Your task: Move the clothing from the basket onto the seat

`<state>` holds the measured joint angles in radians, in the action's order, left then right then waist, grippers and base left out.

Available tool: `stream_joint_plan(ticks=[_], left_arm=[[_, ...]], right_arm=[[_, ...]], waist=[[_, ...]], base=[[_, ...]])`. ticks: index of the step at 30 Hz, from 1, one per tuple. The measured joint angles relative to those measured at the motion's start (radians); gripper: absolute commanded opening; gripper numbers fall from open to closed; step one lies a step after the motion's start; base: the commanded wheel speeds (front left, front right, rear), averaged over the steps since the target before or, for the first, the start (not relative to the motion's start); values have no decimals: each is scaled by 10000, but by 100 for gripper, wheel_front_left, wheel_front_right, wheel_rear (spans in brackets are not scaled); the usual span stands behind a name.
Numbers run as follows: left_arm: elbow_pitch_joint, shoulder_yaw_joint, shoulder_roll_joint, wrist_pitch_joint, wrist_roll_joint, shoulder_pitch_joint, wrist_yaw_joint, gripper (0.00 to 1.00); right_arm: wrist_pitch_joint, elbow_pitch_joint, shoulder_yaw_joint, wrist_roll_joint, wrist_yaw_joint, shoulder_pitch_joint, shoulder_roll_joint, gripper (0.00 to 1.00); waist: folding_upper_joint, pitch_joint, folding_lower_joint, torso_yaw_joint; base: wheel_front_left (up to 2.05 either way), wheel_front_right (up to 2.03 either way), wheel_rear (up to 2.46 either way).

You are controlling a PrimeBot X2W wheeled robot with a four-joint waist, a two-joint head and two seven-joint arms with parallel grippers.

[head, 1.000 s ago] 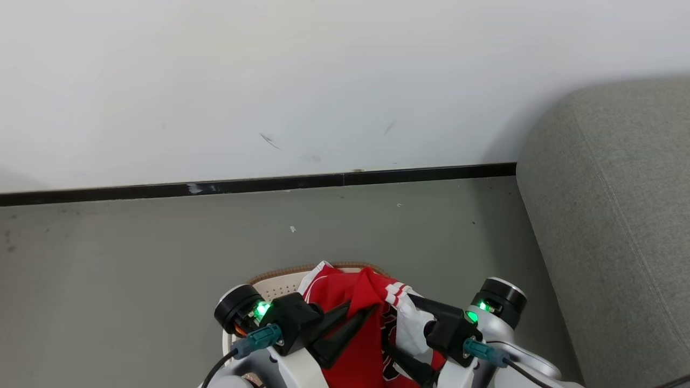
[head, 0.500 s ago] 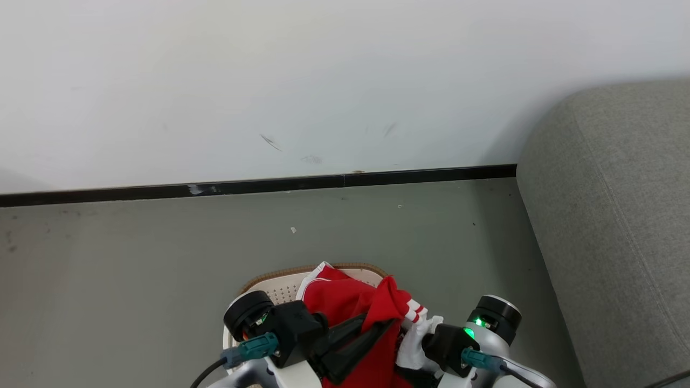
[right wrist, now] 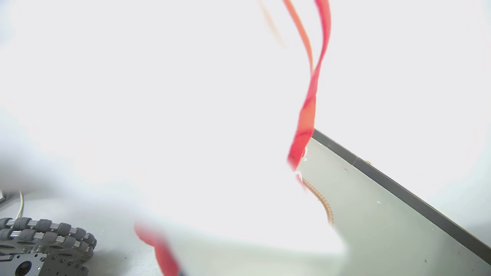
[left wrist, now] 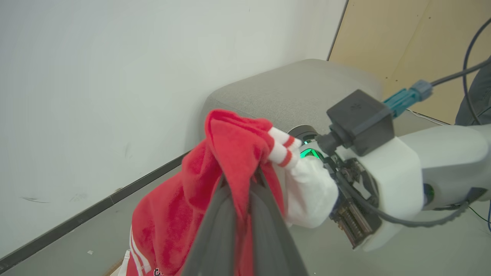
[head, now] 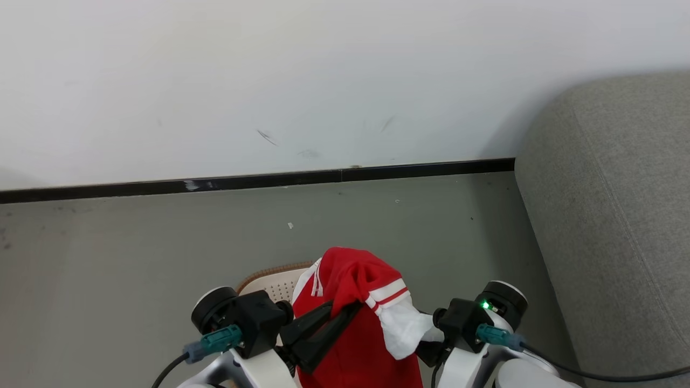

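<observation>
- The seat (head: pixel 609 215) takes up the right side of my head view, a big grey upholstered block with a rounded corner against the wall. No garment lies on the part I can see.
- The basket (head: pixel 269 277) sits on the floor (head: pixel 161 242) just ahead of the arms. I see its brown rim and a patch of perforated cream wall, with the rest hidden behind fabric.
- The clothing (head: pixel 350 280) hangs lifted above the basket as a red bundle, with a white-and-red banded edge and a white portion trailing to the right.
- My left end effector (head: pixel 345 315) is clamped on the clothing; in the left wrist view its two dark fingers (left wrist: pixel 215 230) pinch a red fold.
- My right end effector (head: pixel 434 345) is buried in the white cloth, so I cannot tell how its jaws stand.
</observation>
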<state>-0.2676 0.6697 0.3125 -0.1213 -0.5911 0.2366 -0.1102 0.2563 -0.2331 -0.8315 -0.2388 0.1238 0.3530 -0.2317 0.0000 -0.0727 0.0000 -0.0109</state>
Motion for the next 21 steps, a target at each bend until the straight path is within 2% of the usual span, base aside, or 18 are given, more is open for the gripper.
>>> stream_joint_plan(ticks=[1,2,3,21], left_arm=[[10,-27,31,8,0,-34,17,81],[25,-69,46,15,0,-47,19,95],[48,-119,52,44,0,-54,27,100],[263,-460,372,525,94,-618,387,100]], right_arm=[[0,23,86,-31,0,0,-12,0],[0,38,161,-82,0,-1,-23,0],[0,54,257,-128,0,-8,-27,0],[0,359,1509,-337,0,-414,-449,0]], waist=[[0,-13,0,-16],[0,-26,0,-34],[0,-39,0,-54],[0,-334,0,-680]], base=[[0,0,0],[0,0,0],[0,0,0],[0,0,0]])
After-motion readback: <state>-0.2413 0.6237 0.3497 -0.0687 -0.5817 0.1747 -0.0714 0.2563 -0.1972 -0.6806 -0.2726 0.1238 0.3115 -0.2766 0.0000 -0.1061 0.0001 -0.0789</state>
